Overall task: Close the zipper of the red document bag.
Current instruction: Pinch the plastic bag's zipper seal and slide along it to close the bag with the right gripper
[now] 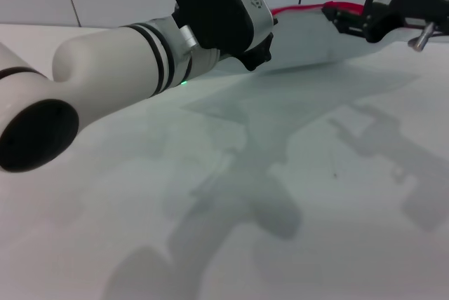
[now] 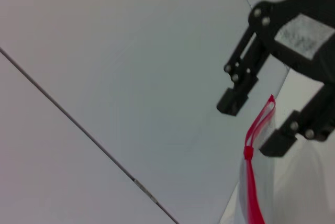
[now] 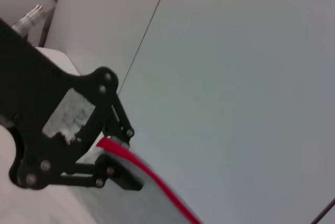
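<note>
The left hand (image 1: 258, 53) sits at the near end of the red document bag (image 1: 309, 41). From the right wrist its two black fingers (image 3: 124, 181) are narrow about the bag's corner, where the zipper (image 3: 152, 179) begins. They seem to be pinching it, though the contact itself is hard to make out.

The right hand (image 1: 345, 21) is at the far end of the same red edge. In the left wrist view its fingers (image 2: 233, 101) stand wide, one on each side of the zipper's tip, with a gap on both sides. A small red slider (image 2: 247, 152) sits on the strip just beside that tip.

Between the two hands the bag hangs tilted above the pale surface (image 1: 337, 244), red edge uppermost and towards the wall. Its shadow and those of both arms lie on the surface below.
</note>
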### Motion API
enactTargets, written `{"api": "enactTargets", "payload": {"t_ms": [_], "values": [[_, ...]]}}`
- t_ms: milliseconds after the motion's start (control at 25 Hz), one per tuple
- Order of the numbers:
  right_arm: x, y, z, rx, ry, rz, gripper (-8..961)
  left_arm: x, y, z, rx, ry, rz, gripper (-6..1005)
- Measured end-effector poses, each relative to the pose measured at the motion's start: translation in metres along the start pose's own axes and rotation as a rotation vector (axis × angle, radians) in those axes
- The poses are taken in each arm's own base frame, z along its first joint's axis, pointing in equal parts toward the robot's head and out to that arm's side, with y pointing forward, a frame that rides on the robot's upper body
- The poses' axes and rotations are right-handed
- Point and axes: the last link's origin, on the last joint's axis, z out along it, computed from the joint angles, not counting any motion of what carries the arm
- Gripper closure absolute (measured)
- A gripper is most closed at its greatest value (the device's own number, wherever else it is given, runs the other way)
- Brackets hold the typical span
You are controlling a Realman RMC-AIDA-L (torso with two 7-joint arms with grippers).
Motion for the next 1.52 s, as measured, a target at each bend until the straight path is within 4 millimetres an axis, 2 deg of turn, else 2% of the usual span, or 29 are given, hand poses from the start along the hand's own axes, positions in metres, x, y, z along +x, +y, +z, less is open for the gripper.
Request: {"api": "enactTargets", "payload": {"t_ms": [320, 1000, 1520], "values": [[0.0055, 0.0055, 0.0050, -0.023, 0.016, -0.010, 395, -0.0007, 0.0010, -0.0003, -0.002, -0.001, -0.001, 930], [0.0050, 0.0021, 0.0082, -0.006, 0.016, -0.048, 396, 0.0067, 0.0081, -0.0035, -0.022, 0.013, 0.017, 913], [0.0030, 0.0064, 0.0101, -0.026, 0.012, -0.052, 647, 0.0062, 0.0049, -0.0049, -0.012, 0.013, 0.014, 900]]}}
